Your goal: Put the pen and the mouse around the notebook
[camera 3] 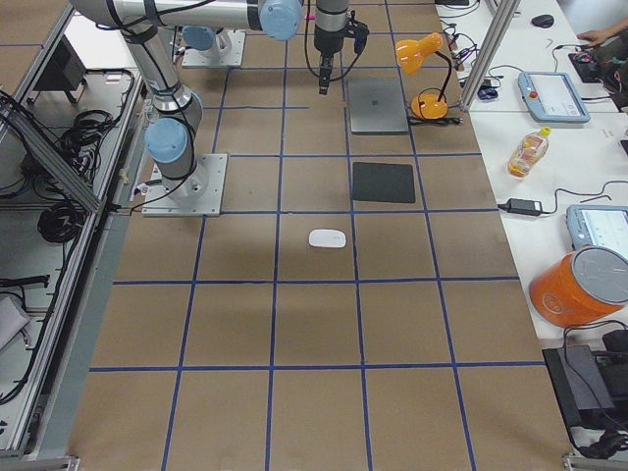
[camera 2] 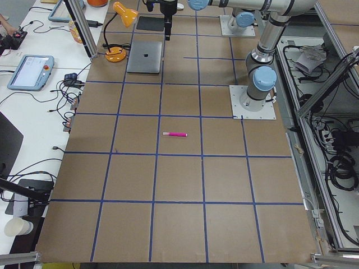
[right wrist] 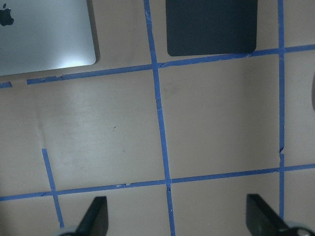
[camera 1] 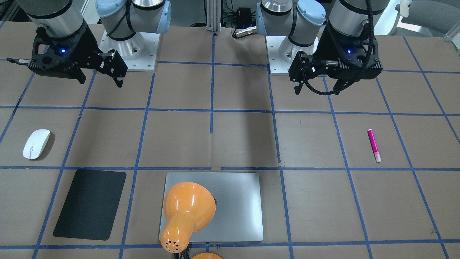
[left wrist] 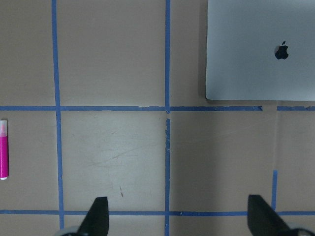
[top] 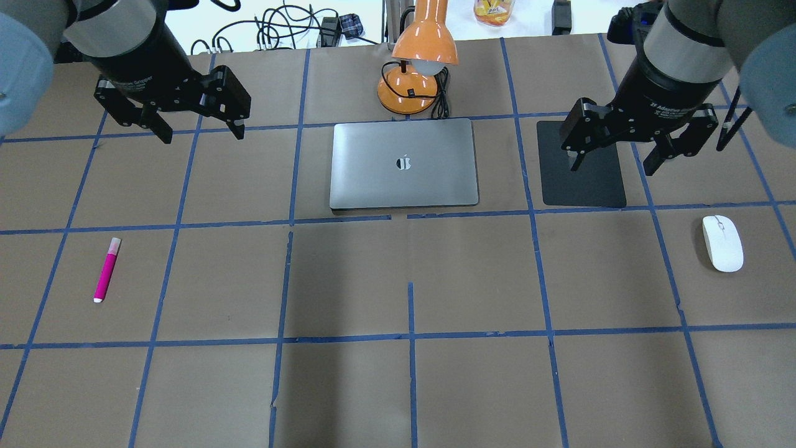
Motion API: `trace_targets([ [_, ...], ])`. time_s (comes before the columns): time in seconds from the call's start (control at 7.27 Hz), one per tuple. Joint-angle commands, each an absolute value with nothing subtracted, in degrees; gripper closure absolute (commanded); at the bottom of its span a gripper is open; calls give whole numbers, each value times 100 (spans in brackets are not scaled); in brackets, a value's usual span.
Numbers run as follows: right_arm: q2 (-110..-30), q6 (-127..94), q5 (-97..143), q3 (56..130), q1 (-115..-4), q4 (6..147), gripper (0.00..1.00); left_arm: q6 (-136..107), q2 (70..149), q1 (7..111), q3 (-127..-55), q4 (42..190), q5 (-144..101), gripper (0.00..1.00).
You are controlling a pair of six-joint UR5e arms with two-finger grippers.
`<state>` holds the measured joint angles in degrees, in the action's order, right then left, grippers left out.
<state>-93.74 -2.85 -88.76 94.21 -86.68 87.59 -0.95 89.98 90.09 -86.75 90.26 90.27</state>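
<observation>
Silver-grey notebook point(top: 404, 163) lies flat far-centre on the desk point(top: 472, 280), lamp point(top: 413, 81) just behind. We see pen point(top: 106, 270) well apart on the left, mouse point(top: 722, 242) well apart right, near black mat point(top: 584, 186). Overhead, left claw point(top: 203, 135) and right claw point(top: 612, 168) both spread wide, empty.

Left hand point(top: 203, 135), right hand point(top: 612, 168) aloft, spread

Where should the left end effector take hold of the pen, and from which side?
Probably mid-barrel of the pen, from straight above, with the left end effector closing across its slim width: it lies flat, too low for a side approach.
</observation>
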Motion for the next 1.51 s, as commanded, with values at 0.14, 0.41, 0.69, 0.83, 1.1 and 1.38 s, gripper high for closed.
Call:
trace_targets([
  [0.14, -9352, -229, -8886, 9413, -8666, 8771, 0, -97, 8974, 9009, -8727, 9018, 9026, 0],
  [0.41, -9325, -194, -8973, 9422, -8596, 8815, 0, -97, 8965, 9009, -8736, 9018, 9018, 0],
  [0.69, -9308, 59, -9220, 9422, -8046, 8877, 0, -71, 8878, 8974, -8789, 9044, 9079, 0],
  [0.83, -9308, 775, -9176, 9431, -7546, 8877, 0, 139, 8903, 8721, -8806, 9053, 9105, 0],
  [1.1, -9003, 1387, -9158, 9579, -6902, 9277, 0, 1434, 9017, 7870, -8990, 8983, 9140, 0],
  [1.38, -8789, 2561, -9141, 10122, -6236, 10199, 0, 2296, 9253, 6616, -9437, 8878, 9464, 0],
])
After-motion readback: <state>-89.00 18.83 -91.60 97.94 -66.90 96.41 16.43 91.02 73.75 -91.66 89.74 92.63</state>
